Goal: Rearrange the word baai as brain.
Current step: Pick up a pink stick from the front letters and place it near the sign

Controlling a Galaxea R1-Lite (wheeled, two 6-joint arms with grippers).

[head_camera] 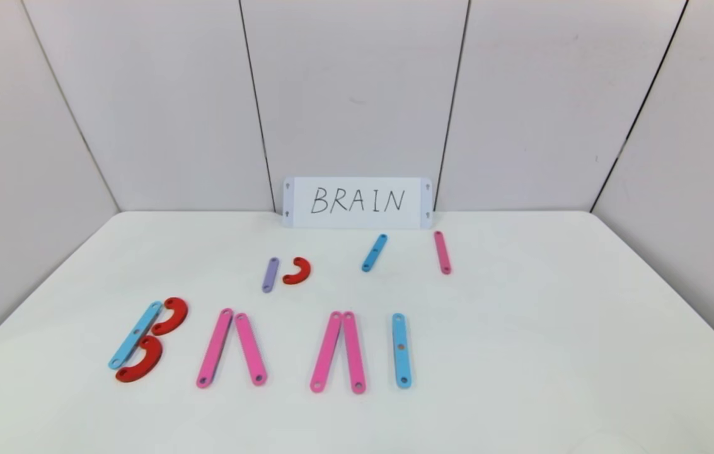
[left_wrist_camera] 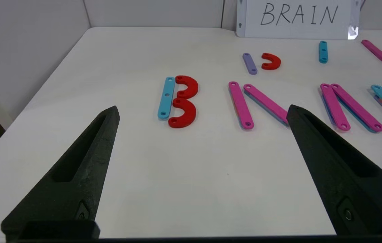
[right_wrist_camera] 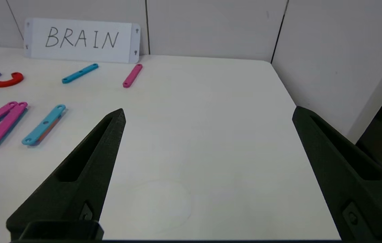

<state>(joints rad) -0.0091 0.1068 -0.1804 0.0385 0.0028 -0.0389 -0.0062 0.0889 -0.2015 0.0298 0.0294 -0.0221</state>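
The word lies in a row near the table's front: a B of a blue bar (head_camera: 135, 335) with two red crescents (head_camera: 171, 315), a pair of pink bars (head_camera: 230, 347) leaning into an A, a second pink pair (head_camera: 338, 352), and one blue bar (head_camera: 401, 350) as I. Behind them lie loose pieces: a short purple bar (head_camera: 270, 274), a red crescent (head_camera: 298, 271), a short blue bar (head_camera: 374, 252) and a short pink bar (head_camera: 442, 252). My left gripper (left_wrist_camera: 202, 109) hangs open over bare table in front of the B (left_wrist_camera: 179, 100). My right gripper (right_wrist_camera: 207, 111) hangs open over bare table right of the blue bar (right_wrist_camera: 44, 124). Neither arm shows in the head view.
A white card (head_camera: 357, 202) with BRAIN handwritten on it leans against the back wall. White wall panels close the table at the back and both sides. The table's right edge (right_wrist_camera: 315, 135) drops off close to my right gripper.
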